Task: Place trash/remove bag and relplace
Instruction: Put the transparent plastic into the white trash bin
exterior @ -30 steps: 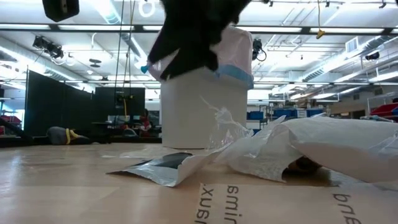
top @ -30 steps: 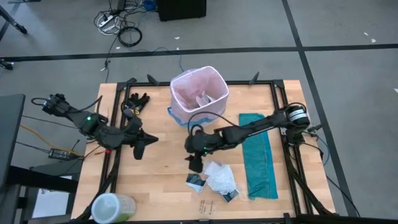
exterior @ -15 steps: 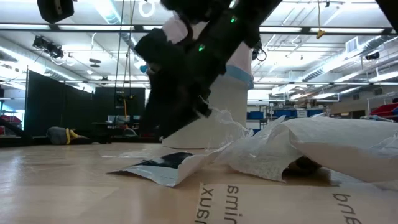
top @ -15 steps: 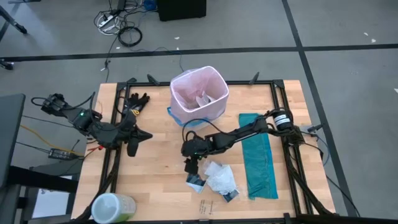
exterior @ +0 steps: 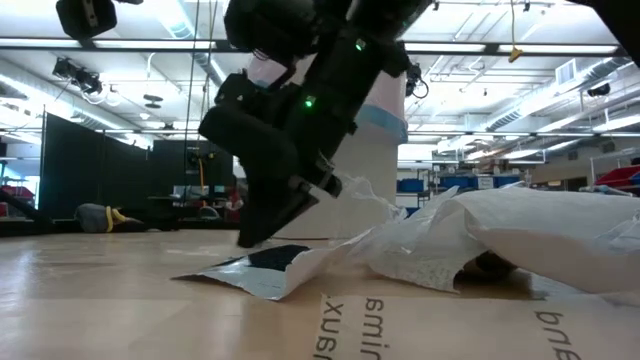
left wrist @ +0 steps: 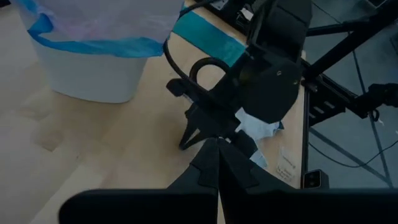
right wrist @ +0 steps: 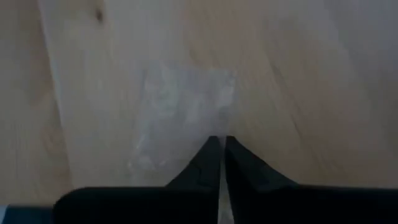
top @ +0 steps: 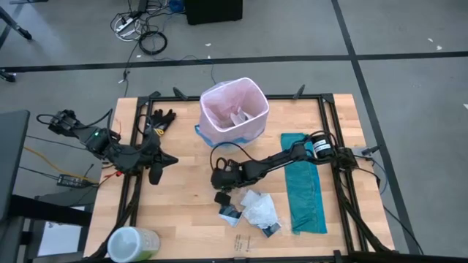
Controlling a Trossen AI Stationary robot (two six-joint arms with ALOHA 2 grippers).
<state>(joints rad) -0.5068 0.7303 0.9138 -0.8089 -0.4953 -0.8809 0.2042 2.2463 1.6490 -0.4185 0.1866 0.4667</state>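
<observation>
A white bin (top: pixel 235 133) at the table's far middle is lined with the pale pink bag (top: pixel 234 106), and paper scraps lie inside it. The trash lies nearer the front: a black-and-white packet (top: pixel 230 213), crumpled white paper (top: pixel 260 208) and a second packet (top: pixel 270 230). My right gripper (top: pixel 221 199) is down at the table just left of this heap, shut on a clear wrapper (right wrist: pixel 180 106). My left gripper (top: pixel 156 175) hangs shut and holding nothing above the table's left edge. My right gripper pinches the clear wrapper near one edge (right wrist: pixel 229 124) between its two fingertips (exterior: pixel 245 240). The fingers slant down from the table's far right. The wrapper still lies flat on the wood.
A folded teal-green bag (top: pixel 303 186) lies along the right side. Black gloves (top: pixel 159 118) sit at the far left, and a green-lidded tub (top: pixel 131 245) at the near left corner. Bare wood (top: pixel 183 212) spans the space between the two arms.
My right gripper has gone down to the table and a little toward its left and near edges, tipping more steeply downward. It stood open and has shut at the clear wrapper beside the heap. The trash has not moved.
</observation>
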